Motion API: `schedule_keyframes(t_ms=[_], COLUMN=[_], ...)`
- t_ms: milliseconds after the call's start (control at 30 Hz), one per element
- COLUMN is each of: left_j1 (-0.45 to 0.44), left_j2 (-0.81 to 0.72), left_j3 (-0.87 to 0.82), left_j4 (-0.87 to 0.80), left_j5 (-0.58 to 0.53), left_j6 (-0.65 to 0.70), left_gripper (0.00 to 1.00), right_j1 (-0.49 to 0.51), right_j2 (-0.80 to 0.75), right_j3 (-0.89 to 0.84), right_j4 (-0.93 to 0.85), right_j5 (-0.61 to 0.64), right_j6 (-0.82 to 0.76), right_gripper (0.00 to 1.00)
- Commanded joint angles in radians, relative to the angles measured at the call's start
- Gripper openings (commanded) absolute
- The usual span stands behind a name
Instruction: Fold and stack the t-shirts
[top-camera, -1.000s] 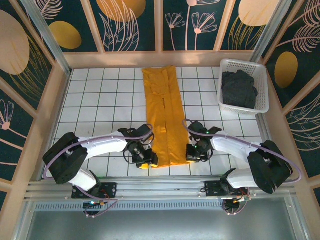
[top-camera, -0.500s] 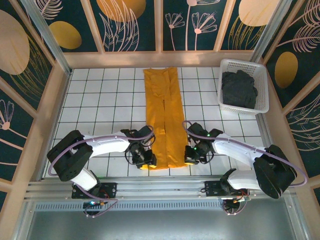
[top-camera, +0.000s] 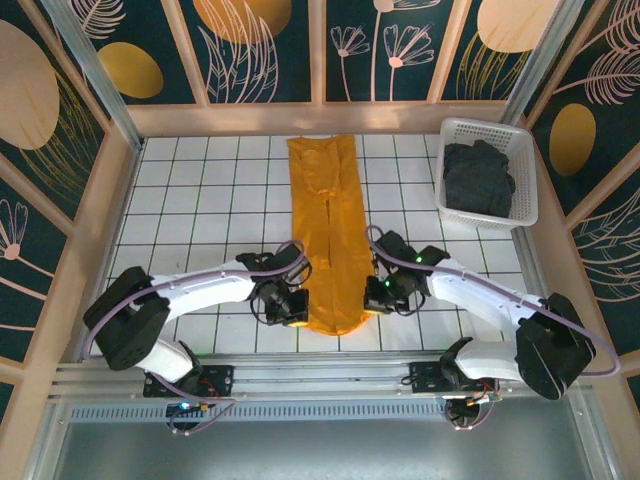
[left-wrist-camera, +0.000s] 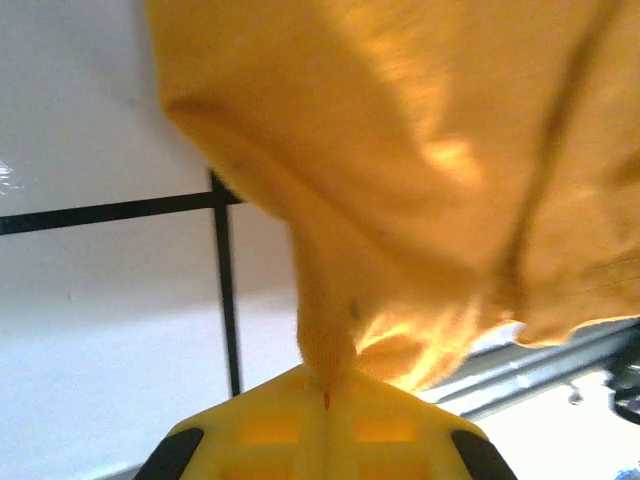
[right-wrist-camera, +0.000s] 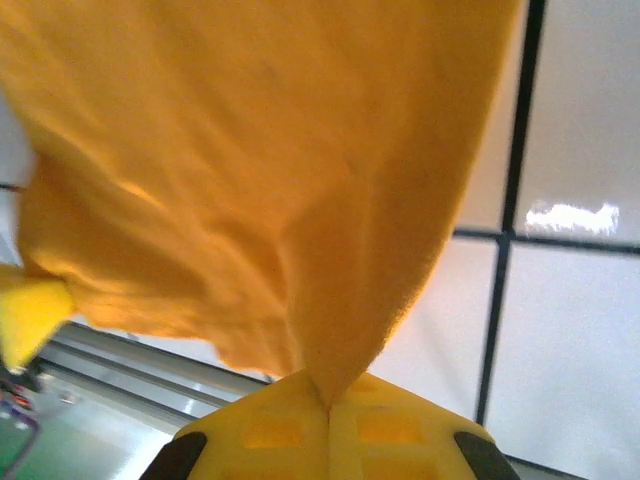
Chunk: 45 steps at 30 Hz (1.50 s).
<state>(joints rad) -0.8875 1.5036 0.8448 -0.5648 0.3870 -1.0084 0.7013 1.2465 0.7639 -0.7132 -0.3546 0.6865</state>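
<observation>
Since the left gripper (top-camera: 291, 308) and the right gripper (top-camera: 379, 297) are each clamped on a near corner of the mustard t-shirt (top-camera: 328, 225), which lies as a long narrow strip down the middle of the tiled table (top-camera: 200, 200), the step looks like folding its near end toward the far end. Raise both corners together, level and evenly spaced, then carry them straight away so edge meets edge. The charcoal t-shirt (top-camera: 478, 178) sits in the white basket (top-camera: 528, 190) at far right.
</observation>
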Motion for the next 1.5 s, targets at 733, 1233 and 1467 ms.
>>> schedule_keyframes(t_ms=[733, 1233, 1467], left_j1=[0.445, 0.504, 0.51], left_j2=[0.426, 0.768, 0.659], left_j3=[0.686, 1.02, 0.963], left_j4=[0.036, 0.043, 0.007], left_j5=[-0.176, -0.096, -0.199], left_j6=[0.174, 0.235, 0.225], left_gripper=[0.0, 0.0, 0.56], right_j1=[-0.343, -0.406, -0.425], right_j2=[0.78, 1.064, 1.015], right_j3=[0.974, 1.242, 1.247], right_j4=[0.017, -0.027, -0.016], right_j5=[0.084, 0.075, 0.063], right_j6=[-0.151, -0.111, -0.195], right_gripper=[0.0, 0.06, 0.54])
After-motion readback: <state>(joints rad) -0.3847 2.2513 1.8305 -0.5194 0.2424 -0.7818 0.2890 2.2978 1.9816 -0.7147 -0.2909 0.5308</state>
